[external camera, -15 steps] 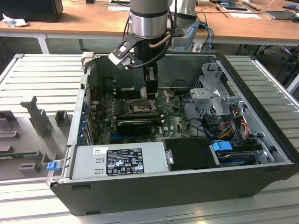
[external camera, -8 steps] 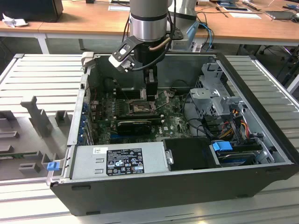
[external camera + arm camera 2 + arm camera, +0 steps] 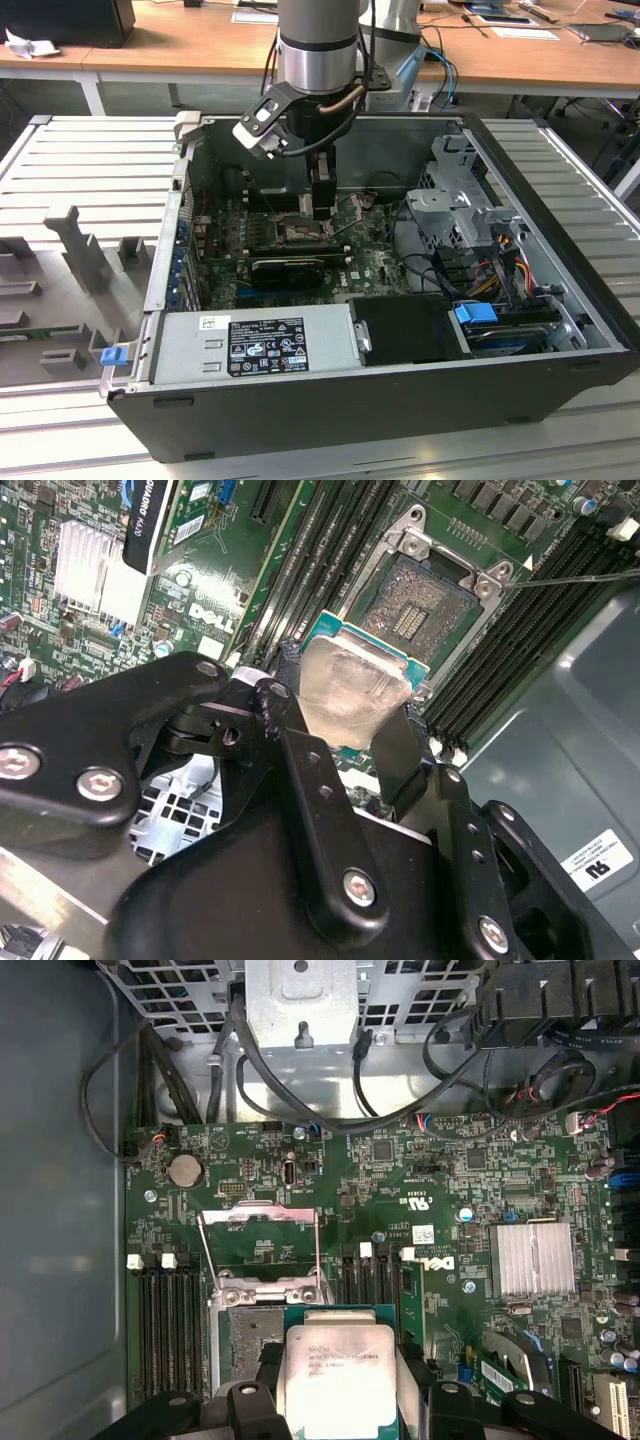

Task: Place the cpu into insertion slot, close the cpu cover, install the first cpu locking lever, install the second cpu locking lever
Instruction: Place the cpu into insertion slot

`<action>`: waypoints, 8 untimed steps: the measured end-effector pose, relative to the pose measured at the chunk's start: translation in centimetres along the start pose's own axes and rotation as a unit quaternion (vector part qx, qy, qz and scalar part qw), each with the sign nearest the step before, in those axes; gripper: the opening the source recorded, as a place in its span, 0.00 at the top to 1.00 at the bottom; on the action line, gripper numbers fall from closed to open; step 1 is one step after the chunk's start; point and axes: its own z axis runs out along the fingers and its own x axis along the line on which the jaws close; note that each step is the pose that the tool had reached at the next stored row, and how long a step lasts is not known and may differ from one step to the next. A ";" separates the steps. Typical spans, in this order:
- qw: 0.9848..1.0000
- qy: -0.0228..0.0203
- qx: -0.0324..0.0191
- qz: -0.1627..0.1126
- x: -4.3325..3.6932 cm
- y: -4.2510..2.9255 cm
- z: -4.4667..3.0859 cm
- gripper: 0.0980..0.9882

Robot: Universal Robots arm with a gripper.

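My gripper (image 3: 350, 708) is shut on the cpu (image 3: 352, 680), a pale silver square chip on a green edge, pinched between two black fingers (image 3: 398, 745). The chip hangs tilted just above and beside the insertion slot (image 3: 425, 605), whose dark contact field lies bare inside its silvery rim. In the first wrist view the cpu (image 3: 335, 1370) overlaps part of the slot (image 3: 250, 1328). The cpu cover (image 3: 258, 1217) is swung open, standing back from the slot. A thin locking lever (image 3: 580, 578) sticks out, unlatched. In the exterior view the gripper (image 3: 322, 208) hovers over the slot (image 3: 296, 233) inside the computer case.
Black memory slots (image 3: 165, 1310) flank the socket on both sides. A long black card (image 3: 288, 268) lies in front of it, a grey power supply (image 3: 255, 345) nearer still. The metal drive cage (image 3: 455, 200) and cables stand at the exterior view's right. A finned heatsink (image 3: 535, 1258) sits on the board.
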 end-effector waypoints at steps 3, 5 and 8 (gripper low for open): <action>1.000 0.000 0.000 0.000 0.00 -0.02 0.22 0.52; 1.000 0.000 0.001 0.000 -0.01 -0.02 0.29 0.52; 1.000 0.000 0.000 -0.004 -0.01 -0.07 0.43 0.52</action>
